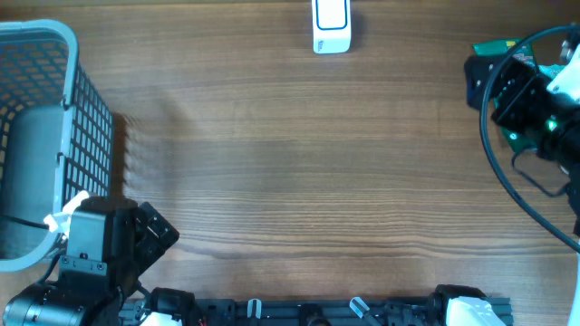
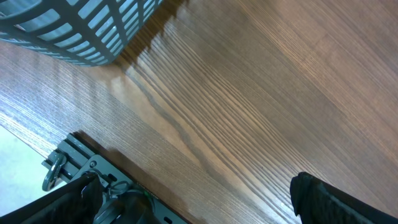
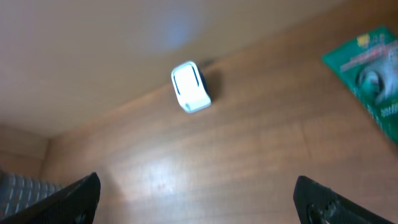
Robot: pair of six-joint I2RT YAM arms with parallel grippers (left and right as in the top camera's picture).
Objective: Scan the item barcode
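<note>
The item, a flat green package (image 3: pixel 368 61), lies on the wooden table at the far right; in the overhead view only a corner of the package (image 1: pixel 495 47) shows from under my right arm. A white barcode scanner (image 1: pixel 331 25) stands at the far edge, also visible as the scanner (image 3: pixel 190 88) in the right wrist view. My right gripper (image 3: pixel 198 200) hovers above the table, open and empty, with the package off to its right. My left gripper (image 2: pixel 199 204) is open and empty near the front left, beside the basket.
A grey plastic basket (image 1: pixel 43 136) stands at the left edge, its wall (image 2: pixel 81 28) close to my left gripper. A metal rail (image 1: pixel 344 310) runs along the table's front edge. Black cables (image 1: pixel 507 172) loop from the right arm.
</note>
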